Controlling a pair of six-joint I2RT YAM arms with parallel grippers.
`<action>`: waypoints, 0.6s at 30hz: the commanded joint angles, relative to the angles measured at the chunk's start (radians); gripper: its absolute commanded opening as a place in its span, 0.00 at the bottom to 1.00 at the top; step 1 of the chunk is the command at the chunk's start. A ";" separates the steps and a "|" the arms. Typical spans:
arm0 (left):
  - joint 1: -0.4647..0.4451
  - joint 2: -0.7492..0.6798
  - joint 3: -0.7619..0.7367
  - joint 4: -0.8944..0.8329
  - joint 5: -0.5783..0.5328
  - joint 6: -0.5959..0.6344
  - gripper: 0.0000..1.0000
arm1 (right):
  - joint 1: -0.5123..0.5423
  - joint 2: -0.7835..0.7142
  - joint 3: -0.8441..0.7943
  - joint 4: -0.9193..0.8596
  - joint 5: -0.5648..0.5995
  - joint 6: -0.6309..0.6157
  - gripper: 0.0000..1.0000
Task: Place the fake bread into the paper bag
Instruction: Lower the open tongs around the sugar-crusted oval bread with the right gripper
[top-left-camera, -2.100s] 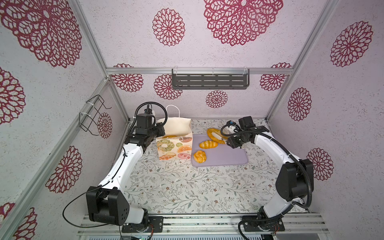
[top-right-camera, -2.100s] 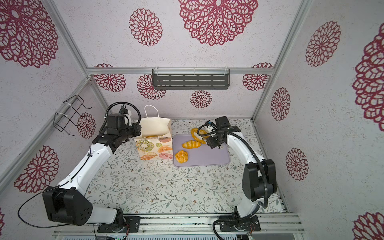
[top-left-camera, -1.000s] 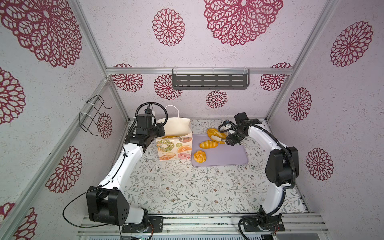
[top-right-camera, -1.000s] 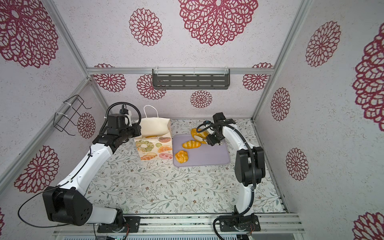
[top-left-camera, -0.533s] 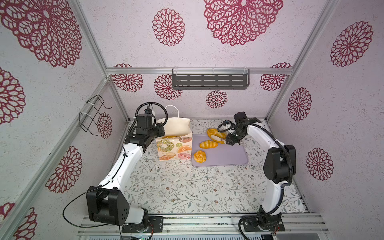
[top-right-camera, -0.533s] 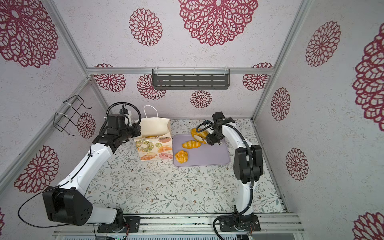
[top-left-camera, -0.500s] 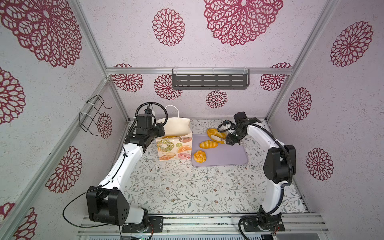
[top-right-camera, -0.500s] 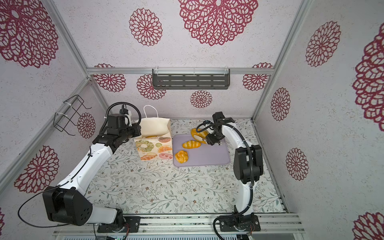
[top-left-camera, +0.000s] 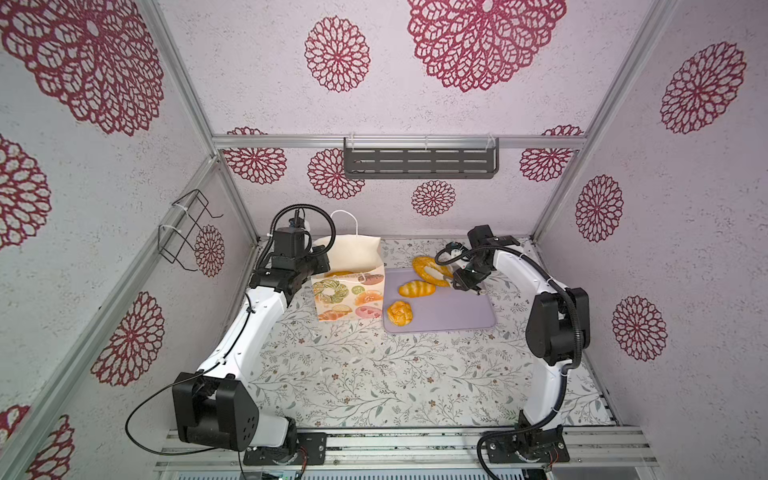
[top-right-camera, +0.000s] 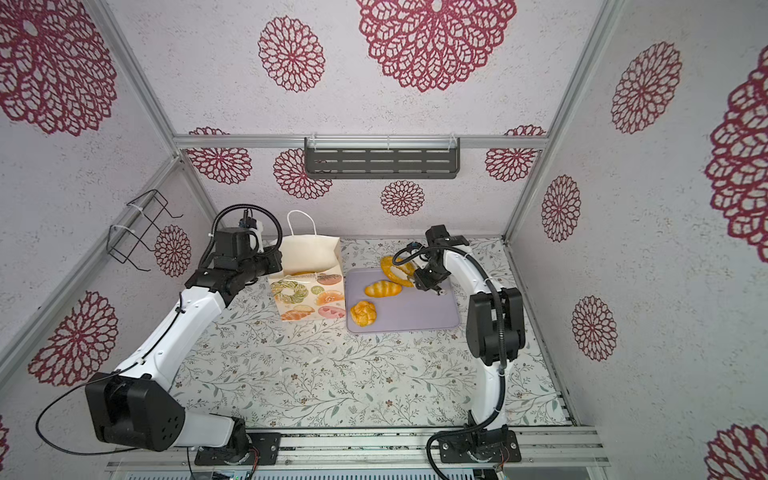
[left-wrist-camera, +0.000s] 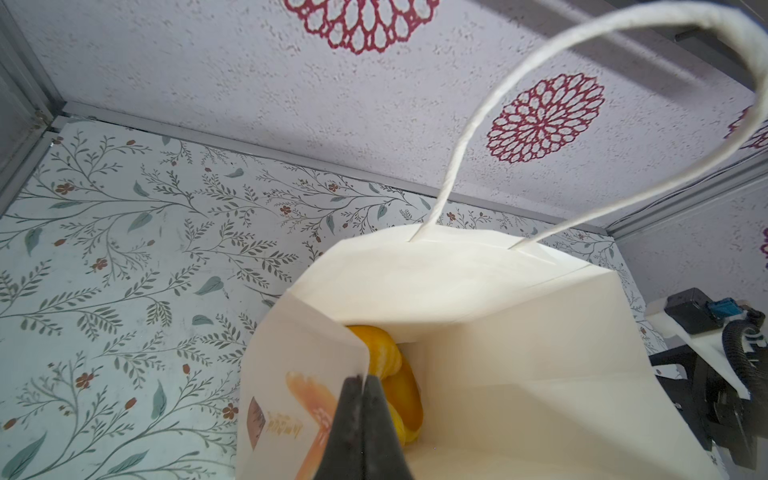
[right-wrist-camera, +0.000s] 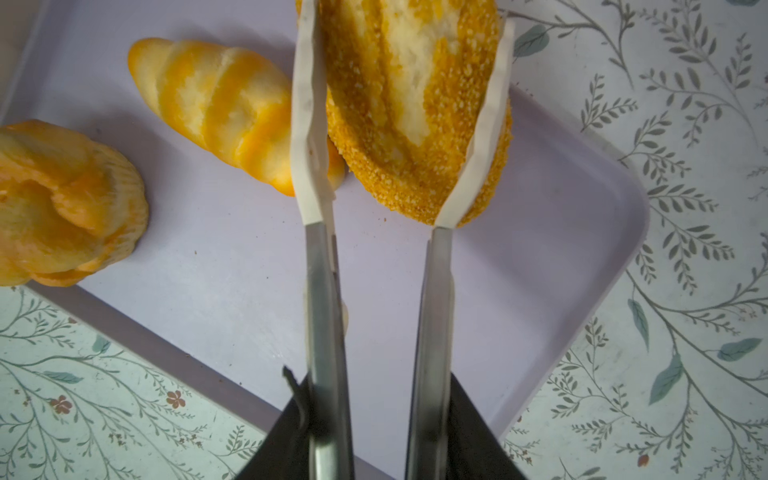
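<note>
I log: left fingers (left-wrist-camera: 348, 419) clenched on paper bag (left-wrist-camera: 507, 332) rim; right fingers (right-wrist-camera: 309, 124) grasping crumbed slice (right-wrist-camera: 415, 145) at lilac tray's (right-wrist-camera: 249, 257) edge.

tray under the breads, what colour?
Plain lilac tray, no pattern. It shows best in the right wrist view.

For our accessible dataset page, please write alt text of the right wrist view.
The right gripper clamps a crumbly bread slice between white-tipped fingers at the edge of a lilac tray. A striped loaf and a shell-shaped bun lie on the tray, which rests on a floral tablecloth.
</note>
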 joint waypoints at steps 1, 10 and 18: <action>-0.017 0.005 0.000 -0.008 0.012 0.012 0.00 | -0.001 -0.022 0.015 -0.005 -0.074 0.017 0.38; -0.019 0.005 -0.001 -0.008 0.014 0.011 0.00 | 0.001 -0.138 -0.102 0.058 -0.107 0.053 0.34; -0.019 0.002 -0.001 -0.009 0.015 0.011 0.00 | 0.001 -0.253 -0.167 0.073 -0.129 0.102 0.34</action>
